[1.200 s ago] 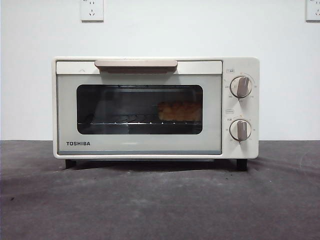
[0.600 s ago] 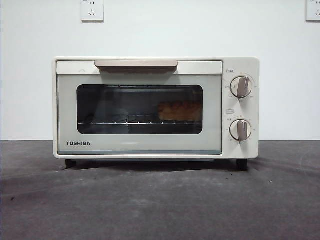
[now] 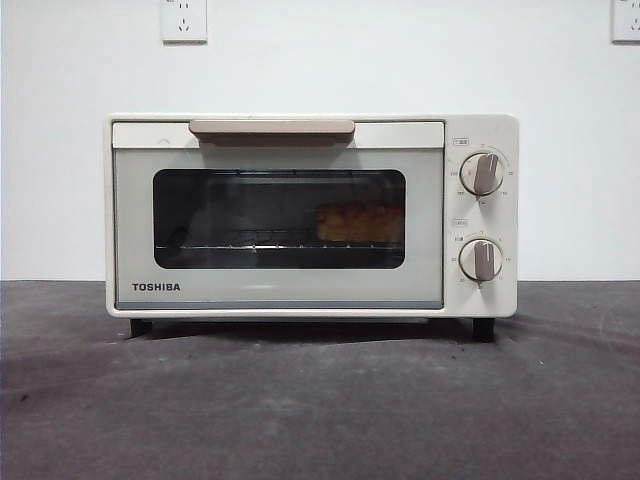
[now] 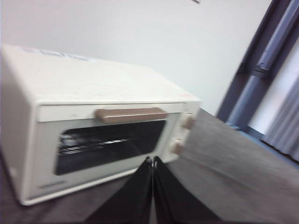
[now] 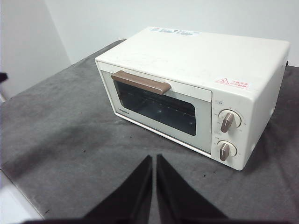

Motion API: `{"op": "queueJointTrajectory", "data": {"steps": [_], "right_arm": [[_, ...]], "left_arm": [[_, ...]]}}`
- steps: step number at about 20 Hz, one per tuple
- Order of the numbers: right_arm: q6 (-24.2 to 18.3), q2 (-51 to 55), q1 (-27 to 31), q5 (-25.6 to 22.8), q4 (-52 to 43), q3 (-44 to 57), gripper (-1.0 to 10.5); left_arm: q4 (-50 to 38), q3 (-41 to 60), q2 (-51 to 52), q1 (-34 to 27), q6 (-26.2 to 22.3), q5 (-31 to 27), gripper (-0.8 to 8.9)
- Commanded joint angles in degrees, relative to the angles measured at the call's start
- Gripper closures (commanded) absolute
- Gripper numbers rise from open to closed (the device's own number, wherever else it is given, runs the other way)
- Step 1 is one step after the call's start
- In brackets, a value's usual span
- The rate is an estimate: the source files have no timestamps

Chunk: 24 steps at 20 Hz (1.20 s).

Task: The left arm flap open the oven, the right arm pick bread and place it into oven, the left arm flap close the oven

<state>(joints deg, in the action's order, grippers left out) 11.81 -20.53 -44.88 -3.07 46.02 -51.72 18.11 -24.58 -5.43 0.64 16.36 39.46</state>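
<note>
The cream-white TOSHIBA oven [image 3: 310,215] stands on the dark table with its glass door closed and its beige handle [image 3: 272,128] at the top. Through the window I see the golden bread [image 3: 360,222] lying on the wire rack, toward the right side. My left gripper [image 4: 153,161] is shut and empty, held back in front of the oven [image 4: 100,126], a little above the handle [image 4: 131,115]. My right gripper [image 5: 154,158] is also shut and empty, hovering above the table some way in front of the oven [image 5: 196,88]. Neither arm shows in the front view.
Two beige knobs [image 3: 483,174] sit on the oven's right panel. A white wall with sockets [image 3: 184,20] stands behind. The dark grey table [image 3: 320,400] stretches in front of the oven. The table's near edge [image 5: 18,196] shows in the right wrist view.
</note>
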Motion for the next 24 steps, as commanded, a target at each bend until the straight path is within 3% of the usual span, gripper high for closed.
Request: {"op": "queueJointTrajectory", "data": {"steps": [1, 8, 13, 17, 24], "right_arm": [[0.2, 0.0, -0.3, 0.0, -0.6, -0.9, 9.4], [0.2, 0.2, -0.3, 0.0, -0.7, -0.9, 9.4], [0.2, 0.2, -0.3, 0.0, -0.9, -0.9, 9.4], [0.2, 0.2, -0.3, 0.0, -1.0, -0.9, 9.4], [0.2, 0.2, -0.3, 0.0, -1.0, -0.9, 9.4]], "left_arm": [[-4.7, 7.1, 4.6, -1.0, -2.6, -3.9, 8.04], [-7.1, 18.6, 5.2, -2.9, -2.7, -26.4, 8.04], [-7.6, 21.6, 5.2, -2.9, -8.7, -36.7, 8.04], [-7.5, 23.5, 5.3, -2.9, -12.8, -38.6, 8.04], [-7.4, 23.9, 5.3, -2.9, -13.6, -38.6, 8.05]]}}
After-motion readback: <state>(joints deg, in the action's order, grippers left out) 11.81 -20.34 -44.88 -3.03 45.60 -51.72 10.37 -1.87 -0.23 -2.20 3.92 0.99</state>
